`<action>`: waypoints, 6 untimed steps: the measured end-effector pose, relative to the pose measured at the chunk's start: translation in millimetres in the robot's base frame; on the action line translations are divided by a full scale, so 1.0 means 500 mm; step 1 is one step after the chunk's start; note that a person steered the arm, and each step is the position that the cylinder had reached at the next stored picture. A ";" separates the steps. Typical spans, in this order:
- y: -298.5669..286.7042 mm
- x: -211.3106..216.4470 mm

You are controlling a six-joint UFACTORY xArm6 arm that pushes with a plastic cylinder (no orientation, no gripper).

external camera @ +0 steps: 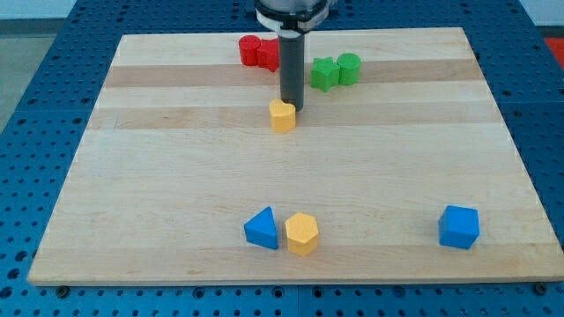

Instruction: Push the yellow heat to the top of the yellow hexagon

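my tip [292, 107] sits touching the yellow heart [282, 115] on its upper-right side, so a push drives it down the counter [159, 176] toward the yellow hexagon [301, 233] near the bottom; no hand fitted, just the rod.

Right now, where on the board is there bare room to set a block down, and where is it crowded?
Free: the wide middle band between the yellow heart and the yellow hexagon; the left side; the stretch between hexagon and blue cube. Crowded: top centre, where my tip touches the heart's right, with red blocks and green blocks flanking the rod; the blue triangle hugs the hexagon.
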State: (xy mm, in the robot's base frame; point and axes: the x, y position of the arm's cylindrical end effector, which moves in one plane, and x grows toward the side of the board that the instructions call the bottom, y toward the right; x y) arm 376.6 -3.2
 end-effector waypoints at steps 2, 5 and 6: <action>-0.093 0.018; -0.150 0.120; -0.139 0.118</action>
